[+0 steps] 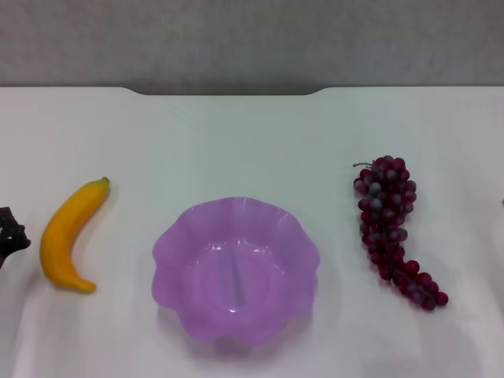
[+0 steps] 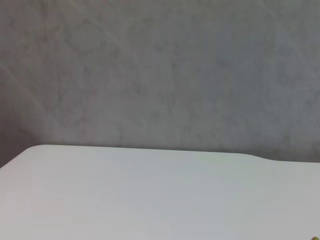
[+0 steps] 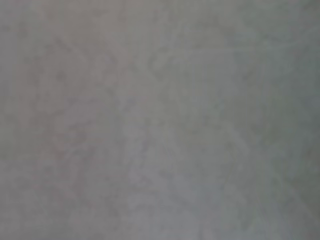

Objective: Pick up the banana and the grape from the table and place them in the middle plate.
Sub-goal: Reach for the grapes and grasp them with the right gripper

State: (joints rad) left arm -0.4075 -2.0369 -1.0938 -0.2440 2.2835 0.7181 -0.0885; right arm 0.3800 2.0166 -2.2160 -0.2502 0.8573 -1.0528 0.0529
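The banana (image 1: 64, 235) lies on the white table (image 1: 236, 134) at the left, its dark tip pointing away from me. The middle plate (image 1: 236, 272), translucent purple with a wavy rim, stands empty at the centre front. The grape (image 1: 387, 216) bunch lies at the right, stem end at the far side. A black part of my left gripper (image 1: 11, 232) shows at the left edge, just left of the banana and apart from it. My right gripper is out of view. The left wrist view shows only the table (image 2: 150, 195) and a grey wall.
The table's far edge has a notch (image 1: 228, 91) in the middle, with a grey wall (image 1: 252, 39) behind. The right wrist view shows only a blurred grey surface.
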